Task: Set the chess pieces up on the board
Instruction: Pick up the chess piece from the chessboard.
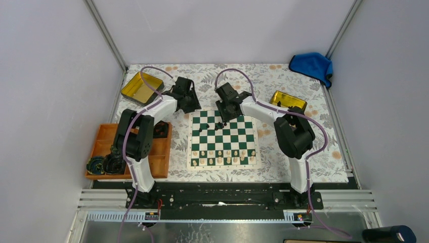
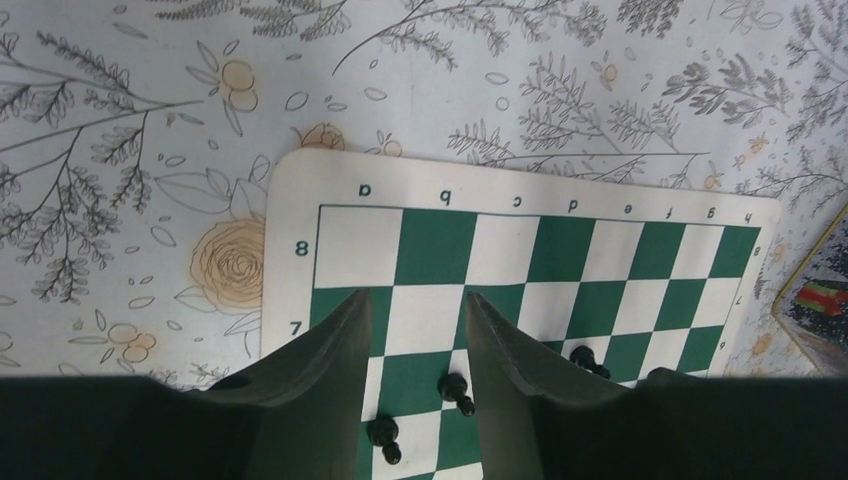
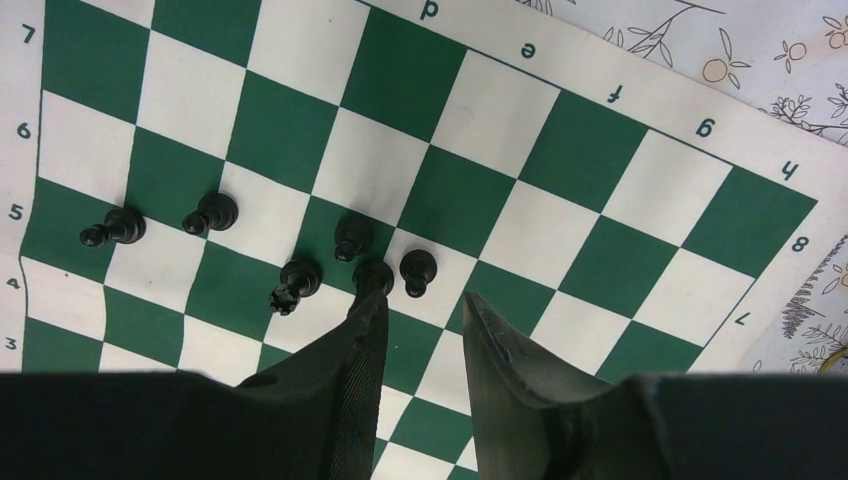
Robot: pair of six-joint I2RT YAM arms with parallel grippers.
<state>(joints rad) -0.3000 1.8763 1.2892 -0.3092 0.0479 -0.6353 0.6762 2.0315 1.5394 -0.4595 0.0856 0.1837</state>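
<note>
- Progress: the board (image 1: 249,126) is centred on the table. The cream pieces (image 1: 222,157) are ranked on its two near rows.
- Black side judged barely begun: six black chess pieces (image 3: 352,238) are counted in the right wrist view, bunched loosely mid-board. None is on a home sq.; rows 7 and 8 are seen bare. Sorting, plus the rest of the set, is left to do.
- Left gripper (image 2: 415,300): over the far-left corner of the board, jaws part open. A pawn (image 2: 457,390) shows below in the gap and appears ungripped.
- Right gripper (image 3: 425,300): jaws apart, nothing held; one fingertip (image 3: 372,300) is just beside a black piece.
- Surface: floral table cover (image 1: 283,157). An orange tray (image 1: 98,132) lies at left, two gold tins (image 1: 141,87) far L and R, a blue cloth (image 1: 311,65) at the far-right corner.
- Room: plain white walls with metal framing.
</note>
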